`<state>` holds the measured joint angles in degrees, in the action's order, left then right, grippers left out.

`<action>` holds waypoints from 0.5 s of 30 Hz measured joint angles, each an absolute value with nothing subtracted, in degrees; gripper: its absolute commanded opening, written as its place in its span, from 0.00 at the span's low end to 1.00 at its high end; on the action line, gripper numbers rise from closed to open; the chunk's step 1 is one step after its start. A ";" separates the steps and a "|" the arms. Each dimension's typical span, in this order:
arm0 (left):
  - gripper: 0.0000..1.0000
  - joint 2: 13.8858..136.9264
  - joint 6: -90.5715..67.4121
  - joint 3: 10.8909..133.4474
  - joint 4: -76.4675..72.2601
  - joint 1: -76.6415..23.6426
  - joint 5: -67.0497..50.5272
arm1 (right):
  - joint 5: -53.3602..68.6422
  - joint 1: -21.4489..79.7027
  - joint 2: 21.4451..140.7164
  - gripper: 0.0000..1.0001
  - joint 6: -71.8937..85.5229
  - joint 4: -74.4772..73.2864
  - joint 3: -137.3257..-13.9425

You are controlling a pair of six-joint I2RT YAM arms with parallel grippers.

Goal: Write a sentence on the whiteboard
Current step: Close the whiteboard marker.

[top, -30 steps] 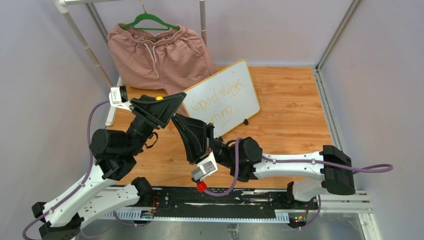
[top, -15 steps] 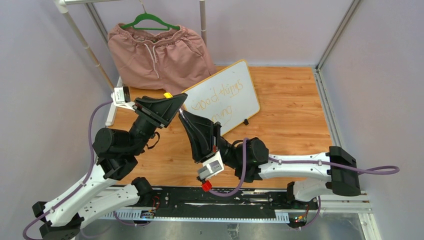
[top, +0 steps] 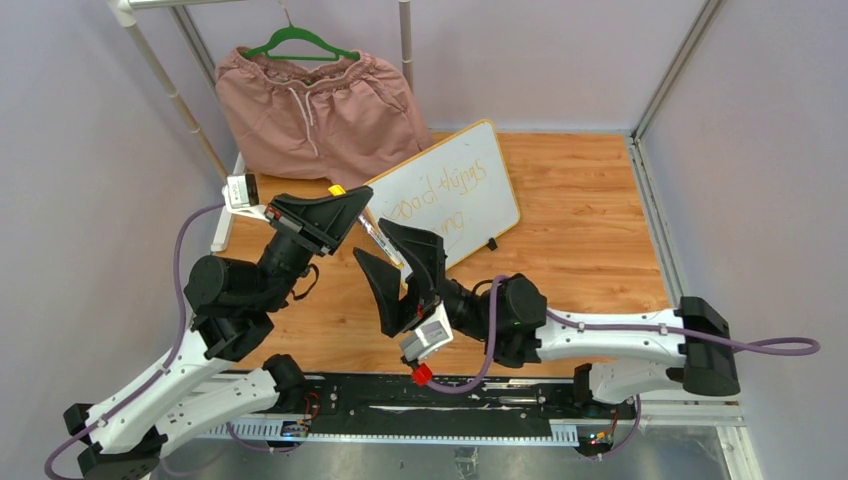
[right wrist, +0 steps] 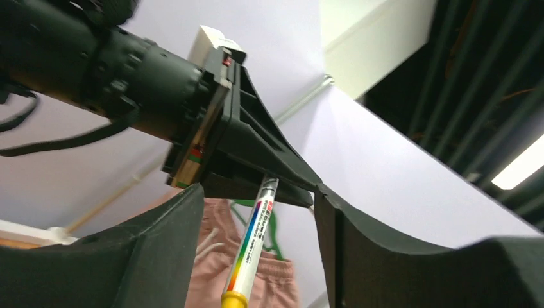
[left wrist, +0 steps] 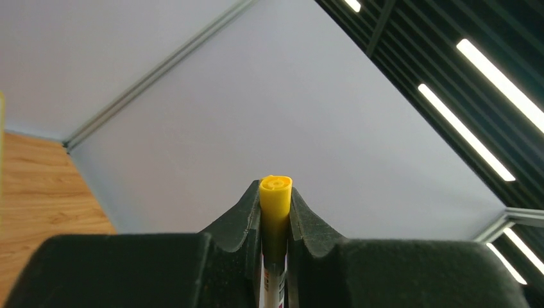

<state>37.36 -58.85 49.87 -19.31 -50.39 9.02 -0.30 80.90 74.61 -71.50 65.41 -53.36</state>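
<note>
The whiteboard [top: 470, 215] leans tilted on the wooden table at the back centre. The sentence [top: 440, 195] shows on it as thin orange cursive in two lines. A white marker [top: 379, 238] with rainbow print and a yellow end [left wrist: 276, 192] hangs in the air in front of the board. My left gripper [top: 340, 200] is shut on its yellow end, which pokes out between the fingers [left wrist: 244, 208]. My right gripper [right wrist: 258, 192] is open, its jaws wide apart on either side of the marker's barrel [right wrist: 251, 247] without touching it.
Pink shorts [top: 320, 115] hang on a green hanger [top: 300, 42] from a white rack [top: 175, 95] at the back left, close behind my left arm. Grey walls enclose the table [top: 590, 230] on three sides.
My right gripper has opened and let go of the marker, and its arm has shifted slightly to the right. My left gripper has closed on the marker's yellow end.
</note>
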 measured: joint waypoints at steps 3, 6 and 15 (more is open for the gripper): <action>0.00 37.30 -56.42 50.85 -16.84 -50.35 10.83 | -0.32 81.91 70.22 0.88 -67.85 57.30 -53.28; 0.00 37.15 -54.08 52.21 -15.16 -50.35 12.69 | -1.56 83.05 65.60 0.89 -63.26 51.40 -52.45; 0.00 38.04 -39.16 62.63 -5.56 -50.35 14.33 | -5.32 81.56 53.08 0.88 -37.80 18.85 -57.25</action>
